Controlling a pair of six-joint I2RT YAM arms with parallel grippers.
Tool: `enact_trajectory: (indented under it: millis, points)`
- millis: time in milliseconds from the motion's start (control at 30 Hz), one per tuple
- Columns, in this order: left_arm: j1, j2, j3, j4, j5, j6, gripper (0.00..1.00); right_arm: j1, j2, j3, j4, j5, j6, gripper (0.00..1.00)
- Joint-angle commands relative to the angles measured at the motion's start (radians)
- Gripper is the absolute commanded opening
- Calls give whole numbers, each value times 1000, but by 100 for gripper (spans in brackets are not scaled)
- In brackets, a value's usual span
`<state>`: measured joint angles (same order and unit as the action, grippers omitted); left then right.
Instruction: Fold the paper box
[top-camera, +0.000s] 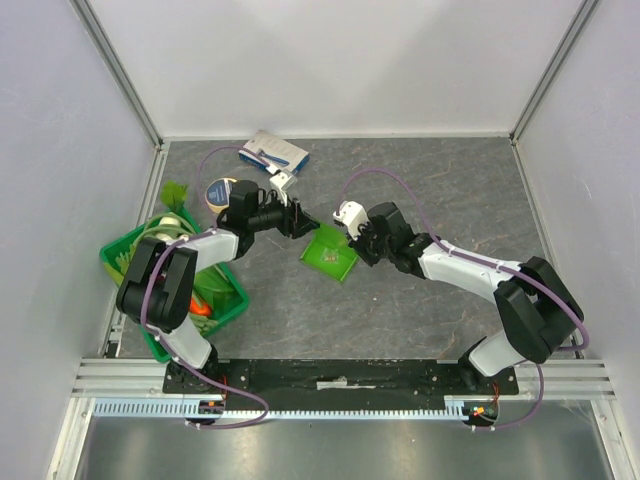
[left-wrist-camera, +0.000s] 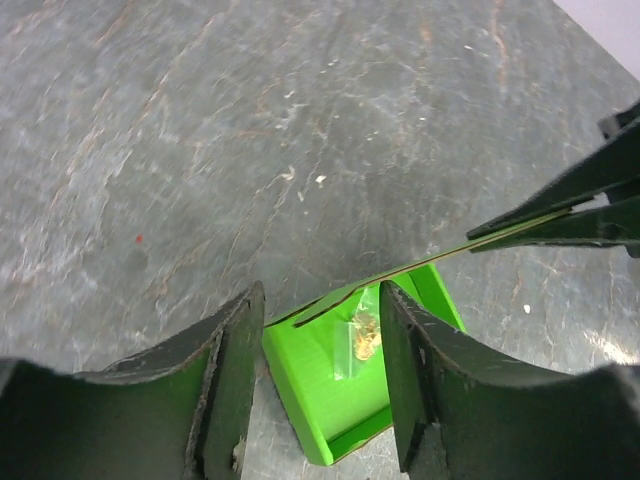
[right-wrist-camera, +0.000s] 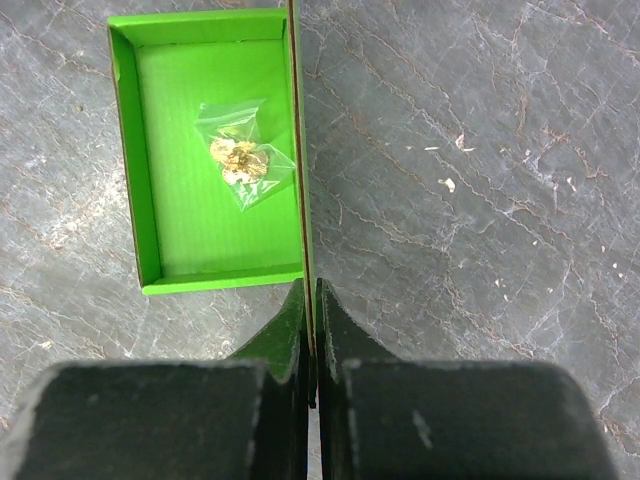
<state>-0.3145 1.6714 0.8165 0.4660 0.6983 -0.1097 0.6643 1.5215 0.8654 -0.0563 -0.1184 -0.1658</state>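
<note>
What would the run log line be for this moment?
task: fold paper box | right gripper: shut on its raised lid | left gripper: open over the box, gripping nothing | box contents: small clear bag

I count 1 paper box (top-camera: 329, 252), 1 clear bag (right-wrist-camera: 240, 152), 1 green crate (top-camera: 232, 308), 1 flat carton (top-camera: 275, 152), 1 round tin (top-camera: 218, 191).

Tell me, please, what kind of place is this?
Probably a robot test cell in a lab: plain white panel walls in an aluminium frame enclose a grey stone-look table, and the left arm and right arm are bolted to a base plate.
</note>
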Motion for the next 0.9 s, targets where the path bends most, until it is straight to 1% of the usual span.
enact_trajectory:
  millis: [0, 67, 133, 233, 267, 300, 367, 400, 433, 467, 600, 700, 800, 833, 867]
  points:
    - [2, 34, 82, -76, 161, 168, 53, -6, 14, 34, 3, -32, -9, 0]
    - [2, 50, 96, -90, 162, 188, 47, -6, 16, 35, 0, -30, -11, 0]
    - [0, 53, 96, -102, 155, 200, 46, -9, 16, 35, 0, -29, -9, 0]
    - [-3, 59, 113, -124, 142, 225, 39, -12, 16, 35, 0, -27, -9, 0]
    - [-5, 63, 119, -154, 135, 241, 36, -11, 17, 35, 0, -24, -9, 0]
    - [-6, 67, 124, -167, 129, 249, 36, -11, 19, 37, 0, -21, -8, 0]
    - [-11, 70, 125, -193, 112, 265, 38, -12, 17, 37, 0, -13, -6, 0]
    - [-12, 77, 131, -202, 112, 268, 40, -14, 19, 37, -2, -12, -6, 0]
    - [-15, 80, 138, -211, 109, 272, 47, -15, 17, 37, -1, -9, -5, 0]
    - [-21, 85, 147, -242, 98, 278, 49, -15, 17, 37, 0, -9, -5, 0]
    - [-29, 100, 165, -266, 75, 281, 50, -17, 16, 37, 0, -6, -3, 0]
    - [-35, 99, 168, -274, 57, 280, 46, -19, 11, 37, 0, -1, 0, 0]
    - [-43, 88, 162, -279, 20, 283, 38, -20, 12, 38, 0, 11, 5, 0]
    - [-50, 80, 161, -279, -3, 283, 32, -20, 12, 38, 0, 14, 6, 0]
    - [-55, 76, 158, -277, -20, 286, 29, -20, 12, 38, 0, 26, 15, 0]
